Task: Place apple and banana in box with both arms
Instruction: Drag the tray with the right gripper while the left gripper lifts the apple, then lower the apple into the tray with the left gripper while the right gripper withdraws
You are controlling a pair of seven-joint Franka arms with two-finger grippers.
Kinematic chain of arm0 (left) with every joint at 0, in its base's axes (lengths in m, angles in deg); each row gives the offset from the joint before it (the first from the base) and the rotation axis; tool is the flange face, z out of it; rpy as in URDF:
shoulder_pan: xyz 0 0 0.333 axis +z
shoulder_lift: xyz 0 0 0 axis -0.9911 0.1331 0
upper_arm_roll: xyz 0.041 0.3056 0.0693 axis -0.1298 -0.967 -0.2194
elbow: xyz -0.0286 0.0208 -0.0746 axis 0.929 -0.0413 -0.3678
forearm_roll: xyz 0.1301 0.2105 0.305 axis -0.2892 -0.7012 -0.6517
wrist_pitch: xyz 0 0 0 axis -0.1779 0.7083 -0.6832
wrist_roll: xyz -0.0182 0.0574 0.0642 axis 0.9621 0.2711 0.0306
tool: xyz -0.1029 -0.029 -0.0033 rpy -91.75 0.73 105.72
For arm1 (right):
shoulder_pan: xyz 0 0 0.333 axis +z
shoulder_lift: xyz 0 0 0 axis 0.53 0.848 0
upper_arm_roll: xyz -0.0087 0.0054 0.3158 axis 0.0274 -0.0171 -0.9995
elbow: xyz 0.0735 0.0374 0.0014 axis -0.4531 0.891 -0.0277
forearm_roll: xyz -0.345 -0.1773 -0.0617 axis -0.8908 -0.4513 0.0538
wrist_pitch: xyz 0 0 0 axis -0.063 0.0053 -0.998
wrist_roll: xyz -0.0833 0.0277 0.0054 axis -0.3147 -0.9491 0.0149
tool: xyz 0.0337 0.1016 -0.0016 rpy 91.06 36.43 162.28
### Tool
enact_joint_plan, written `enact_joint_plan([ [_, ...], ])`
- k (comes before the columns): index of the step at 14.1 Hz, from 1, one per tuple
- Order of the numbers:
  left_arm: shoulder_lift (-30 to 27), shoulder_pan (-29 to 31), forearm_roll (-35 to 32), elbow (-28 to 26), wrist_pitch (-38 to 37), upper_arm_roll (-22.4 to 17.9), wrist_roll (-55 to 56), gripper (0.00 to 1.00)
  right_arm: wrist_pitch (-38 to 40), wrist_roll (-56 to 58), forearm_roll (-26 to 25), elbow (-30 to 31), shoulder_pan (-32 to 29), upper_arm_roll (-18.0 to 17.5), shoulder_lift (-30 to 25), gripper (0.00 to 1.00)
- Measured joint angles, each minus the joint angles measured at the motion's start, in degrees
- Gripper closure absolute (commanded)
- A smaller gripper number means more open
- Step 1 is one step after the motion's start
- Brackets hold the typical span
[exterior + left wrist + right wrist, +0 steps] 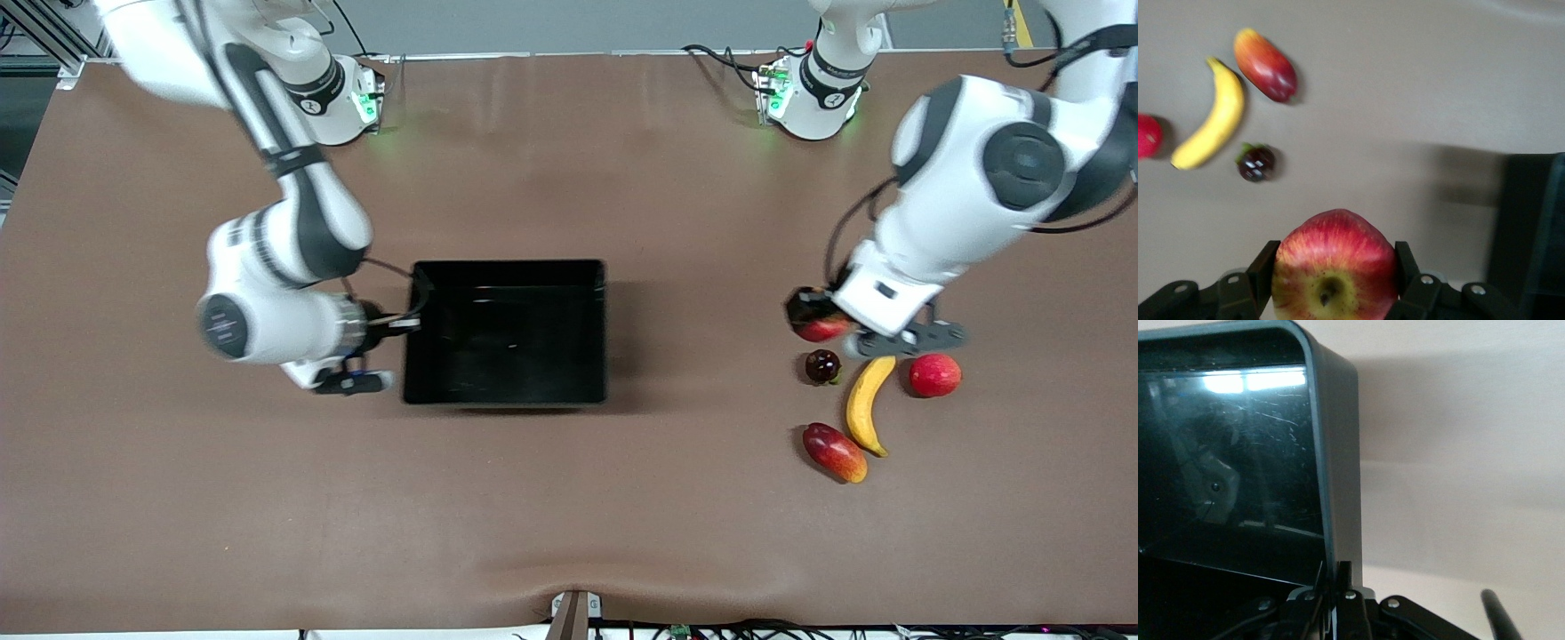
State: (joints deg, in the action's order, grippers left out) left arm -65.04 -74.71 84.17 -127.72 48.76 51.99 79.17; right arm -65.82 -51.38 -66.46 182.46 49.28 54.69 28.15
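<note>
My left gripper is shut on the apple, red with yellow streaks. It holds the apple above the table beside the other fruits, toward the left arm's end. In the left wrist view the apple sits between the fingers, stem dimple toward the camera. The banana lies on the table, nearer the front camera than the apple; it also shows in the left wrist view. My right gripper is shut on the wall of the black box at the table's middle. The right wrist view shows that wall pinched.
A pinkish-red round fruit lies beside the banana. A small dark fruit and an oblong red-and-yellow fruit lie on the banana's side toward the box. Brown table lies open between the box and the fruits.
</note>
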Motion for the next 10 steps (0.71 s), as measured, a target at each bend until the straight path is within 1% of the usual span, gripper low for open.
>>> enact_joint_plan([
  [2, 0.05, -0.36, 0.0, -0.97, 0.93, 2.65, 5.89, 1.0, -2.46, -3.66, 0.01, 0.27, 3.5, 0.02, 0.33, 1.0],
  [4, 0.27, -2.31, 0.0, -2.87, 3.21, 3.46, 11.55, 1.0, -5.16, -6.7, 0.01, 0.48, 6.04, 0.04, 1.45, 1.0],
  [8, 1.42, -6.98, -0.04, -10.05, 15.12, 3.57, 21.77, 1.0, -11.6, -11.37, 0.04, 0.75, 10.48, 0.08, 5.84, 1.0],
  [9, 2.3, -7.96, -0.05, -11.21, 17.9, 3.56, 24.04, 1.0, -12.83, -12.0, 0.05, 0.74, 11.12, 0.1, 6.76, 0.97],
  [10, 3.42, -8.99, -0.66, -11.8, 19.87, 3.56, 26.03, 1.0, -13.55, -12.94, 0.11, 0.63, 11.6, 0.1, 7.3, 0.49],
])
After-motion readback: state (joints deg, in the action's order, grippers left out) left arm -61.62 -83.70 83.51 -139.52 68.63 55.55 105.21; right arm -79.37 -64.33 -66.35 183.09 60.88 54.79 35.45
